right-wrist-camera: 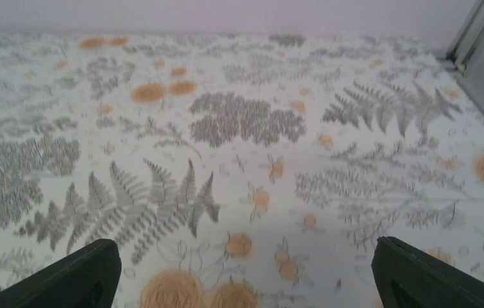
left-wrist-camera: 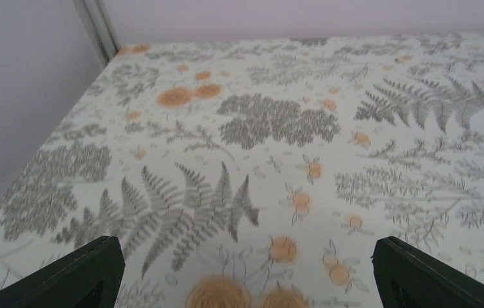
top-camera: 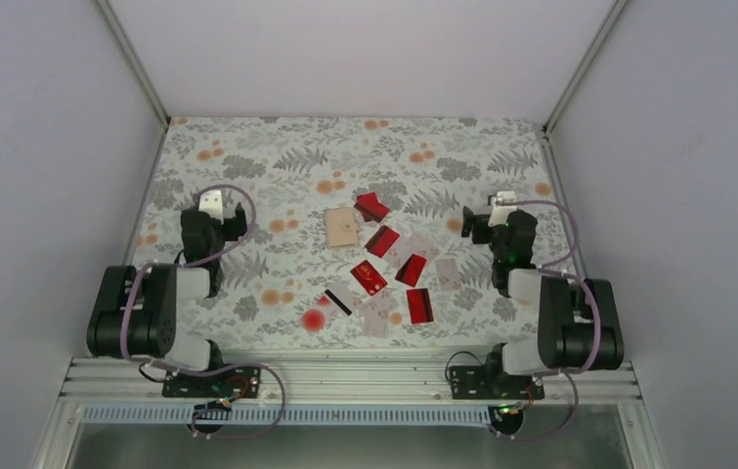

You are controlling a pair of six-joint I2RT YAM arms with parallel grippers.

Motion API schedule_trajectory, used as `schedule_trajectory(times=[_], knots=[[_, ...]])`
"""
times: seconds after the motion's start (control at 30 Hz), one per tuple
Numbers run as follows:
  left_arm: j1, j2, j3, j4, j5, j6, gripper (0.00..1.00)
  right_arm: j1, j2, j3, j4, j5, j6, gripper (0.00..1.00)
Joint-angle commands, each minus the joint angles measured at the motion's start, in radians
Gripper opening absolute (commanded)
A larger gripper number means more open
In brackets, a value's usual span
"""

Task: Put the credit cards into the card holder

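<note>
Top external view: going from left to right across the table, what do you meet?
left gripper → round red blot → card holder → red card nearest the arms → pale card farthest right → right gripper. The other credit cards overlap these in the order, so they are left out.

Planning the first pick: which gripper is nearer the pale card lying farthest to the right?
Right. The right gripper sits just beyond and right of the pale card; the left gripper is far off to its left.
</note>
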Motion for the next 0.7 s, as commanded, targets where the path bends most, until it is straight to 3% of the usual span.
schedule_trajectory(times=[0.0,0.27,0.37,0.4,0.67], knots=[[0.017,0.076,0.038,0.224,0.064,0.037,0.97,-0.025,0.052,0.011,0.298,-0.117,0.02,0.99],[0.012,0.083,-0.02,0.33,0.137,0.081,1.0,-0.026,0.122,-0.083,0.509,-0.137,0.015,0.99],[0.001,0.128,-0.09,0.51,0.145,0.099,1.0,-0.027,0.125,-0.078,0.499,-0.136,0.016,1.0],[0.0,0.11,-0.069,0.44,0.145,0.097,1.0,-0.027,0.124,-0.078,0.498,-0.136,0.016,1.0],[-0.001,0.11,-0.076,0.453,0.141,0.096,1.0,-0.027,0.119,-0.079,0.494,-0.13,0.02,0.99]])
